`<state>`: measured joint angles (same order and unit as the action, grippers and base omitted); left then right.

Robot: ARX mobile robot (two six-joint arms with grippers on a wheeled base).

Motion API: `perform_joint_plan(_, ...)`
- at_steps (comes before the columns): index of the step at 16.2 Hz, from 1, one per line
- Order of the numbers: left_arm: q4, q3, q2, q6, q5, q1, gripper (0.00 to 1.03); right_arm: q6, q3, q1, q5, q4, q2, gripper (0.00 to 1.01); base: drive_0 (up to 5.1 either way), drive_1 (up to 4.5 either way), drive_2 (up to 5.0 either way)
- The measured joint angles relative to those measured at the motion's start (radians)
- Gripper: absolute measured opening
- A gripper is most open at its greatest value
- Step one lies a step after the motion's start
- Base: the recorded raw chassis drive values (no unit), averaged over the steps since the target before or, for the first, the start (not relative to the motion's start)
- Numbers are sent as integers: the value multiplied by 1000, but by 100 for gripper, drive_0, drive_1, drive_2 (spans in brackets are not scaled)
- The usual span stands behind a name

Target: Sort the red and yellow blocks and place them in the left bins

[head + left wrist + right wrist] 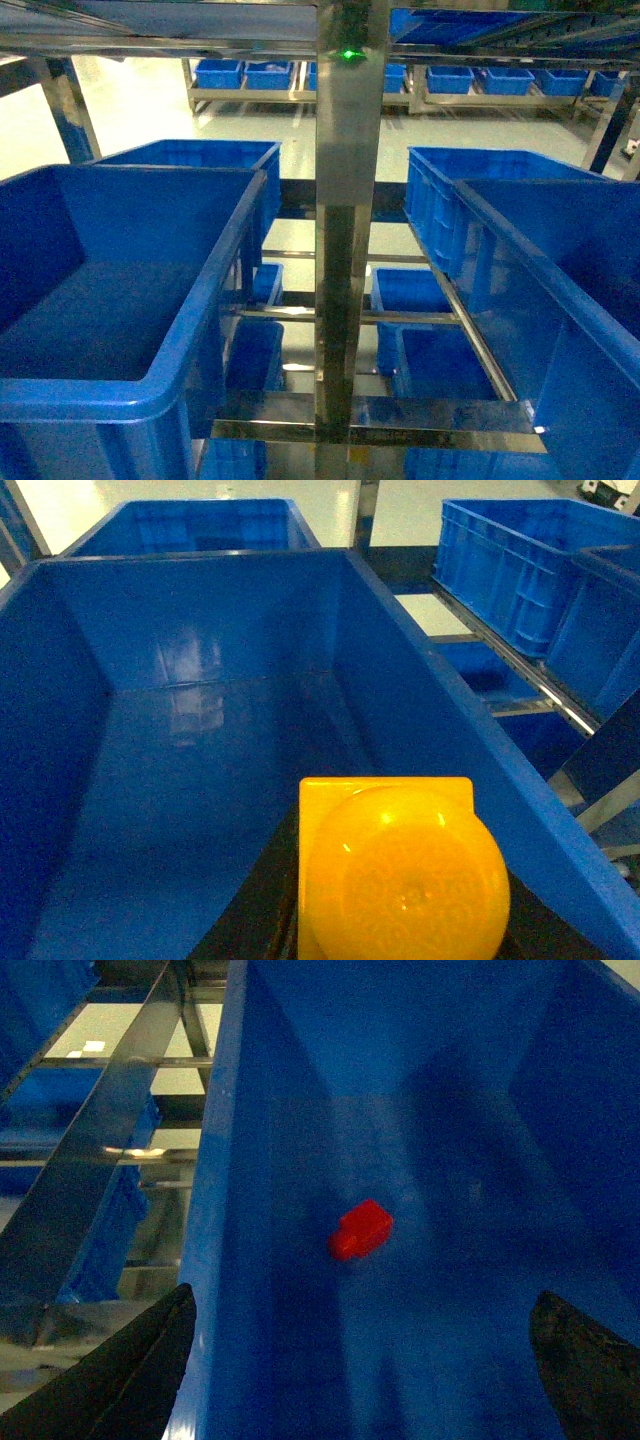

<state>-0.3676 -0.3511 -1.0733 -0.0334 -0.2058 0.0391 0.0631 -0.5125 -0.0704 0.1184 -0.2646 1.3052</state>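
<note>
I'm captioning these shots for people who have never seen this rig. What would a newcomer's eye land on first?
First, the orange-yellow block, huge at the bottom of the left wrist view, poised over the deep bright-blue crate. Next, the small red block lying alone on the floor of another blue crate in the right wrist view, between the right hand's wide-spread dark fingers. The head view adds a shiny steel post splitting rows of blue crates.

We see bright blue crates all around, on silvery metal racking. Lower centre of our left wrist view, an orange-yellow block glows; mid-frame on the right wrist, a bright red block against blue.
</note>
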Motion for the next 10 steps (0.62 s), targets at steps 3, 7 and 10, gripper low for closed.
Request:
perform_joint_plan(3,0,0,0,0,0,0,27,-56,89,-28,27,98,-304,98,0,0,0)
perform_joint_plan(7,0,0,0,0,0,0,27,-101,119,-11,8,336,-625,98,0,0,0)
perform_joint_plan(10,0,0,0,0,0,0,27,-90,79,-15,0,399,-669,98,0,0,0)
